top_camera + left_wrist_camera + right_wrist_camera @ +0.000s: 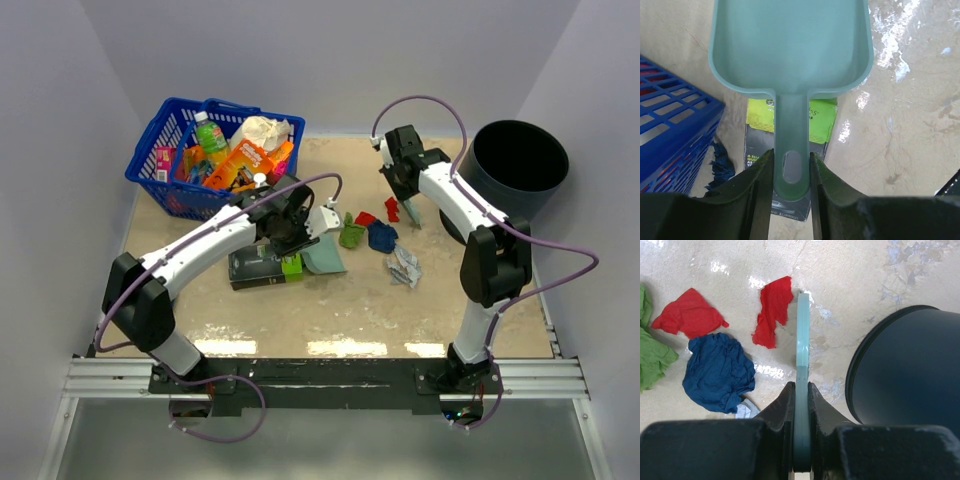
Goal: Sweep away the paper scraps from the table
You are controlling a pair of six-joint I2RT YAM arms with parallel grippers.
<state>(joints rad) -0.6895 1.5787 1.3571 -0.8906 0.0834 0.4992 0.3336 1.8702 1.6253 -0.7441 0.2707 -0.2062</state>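
The big sandy table [330,310] held everything. At its far right corner stood a round black bin [520,170]. At the far left corner sat a blue basket [165,170] full of bottles and packets.

The left gripper [791,160] was in the middle of the table. Its two jaws were squeezed tight on the handle of a teal dustpan [790,45]. The scoop end pointed away from the gripper, and there was nothing inside it. Under the dustpan handle lay a green and black box [262,268], flat on the table.

The right gripper [801,390] was near the bin. Its jaws were almost closed and pinched a thin teal brush [803,330]. The tip of the brush pointed down at the table.

The paper scraps [382,236] lay on the table between the two grippers. A red scrap [772,310] was just beside the brush tip. Another red scrap [687,315] lay farther left. A dark blue wad [717,370] sat close under them. A green wad [352,235] was next to the dustpan. A whitish scrap [404,265] lay nearest the front.
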